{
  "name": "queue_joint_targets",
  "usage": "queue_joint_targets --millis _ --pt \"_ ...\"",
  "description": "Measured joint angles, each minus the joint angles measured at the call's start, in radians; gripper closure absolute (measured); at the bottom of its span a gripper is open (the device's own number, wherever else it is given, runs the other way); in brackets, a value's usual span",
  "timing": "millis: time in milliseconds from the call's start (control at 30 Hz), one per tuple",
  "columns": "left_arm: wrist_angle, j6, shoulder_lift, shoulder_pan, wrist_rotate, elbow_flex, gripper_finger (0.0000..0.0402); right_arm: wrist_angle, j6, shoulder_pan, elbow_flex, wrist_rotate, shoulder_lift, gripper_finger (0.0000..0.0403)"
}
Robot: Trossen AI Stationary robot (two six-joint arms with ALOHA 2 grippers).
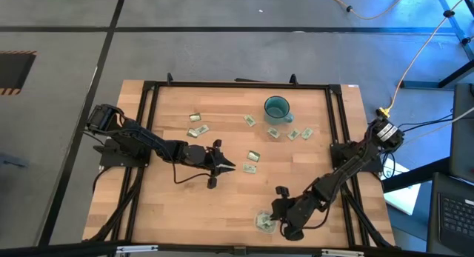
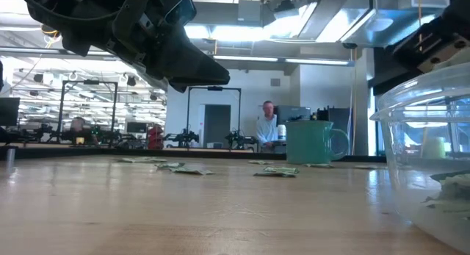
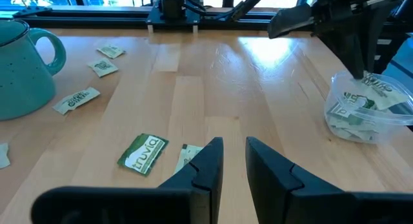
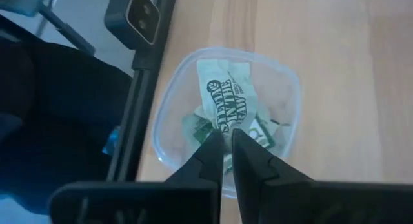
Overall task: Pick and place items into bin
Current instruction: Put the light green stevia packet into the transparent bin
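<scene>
The bin (image 1: 265, 221), a clear round tub, stands at the table's near edge with several packets lying in it. My right gripper (image 4: 227, 139) is right above it, shut on one pale green and white packet (image 4: 224, 95). The left wrist view shows this from the side, the packet (image 3: 375, 86) at the bin's (image 3: 361, 117) rim height. My left gripper (image 3: 235, 153) hovers open near the table's middle, nothing between its fingers. Two loose packets (image 3: 143, 153) lie flat on the wood just beyond its tips. Other packets (image 1: 197, 131) are scattered toward the far side. My right gripper pinches one end of the packet (image 4: 226, 128) between its two fingertips. The fingers slant down from the table's right into the bin's mouth. The packet's free end reaches out over the packets inside; whether it rests on them, I cannot tell.
A teal mug (image 1: 277, 108) with a handle stands at the far middle, with loose packets (image 1: 300, 133) around it. A black frame (image 1: 148, 138) borders the wooden top. The bin (image 2: 433, 159) fills the low view's right side.
</scene>
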Motion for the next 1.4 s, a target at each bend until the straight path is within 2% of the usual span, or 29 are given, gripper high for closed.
queue_joint_targets --millis 700,933,1067,1233,1400 --pt "0.000 0.000 0.000 0.000 -0.003 0.000 0.0341 0.006 -0.006 0.004 0.000 -0.016 -0.014 0.0314" --pt "0.000 0.000 0.000 0.000 -0.003 0.000 0.0341 -0.071 -0.055 0.005 0.001 -0.008 -0.092 0.0313" --pt "0.000 0.000 0.000 0.000 -0.003 0.000 0.0341 -0.158 -0.082 0.005 -0.018 0.073 -0.164 0.0313" --pt "-0.003 0.007 0.004 0.006 0.046 0.006 0.0340 -0.104 -0.082 0.000 -0.146 0.102 -0.308 0.0313" --pt "-0.081 0.089 0.047 0.012 0.098 0.098 0.0330 0.013 -0.088 -0.050 -0.307 0.103 -0.444 0.0313"
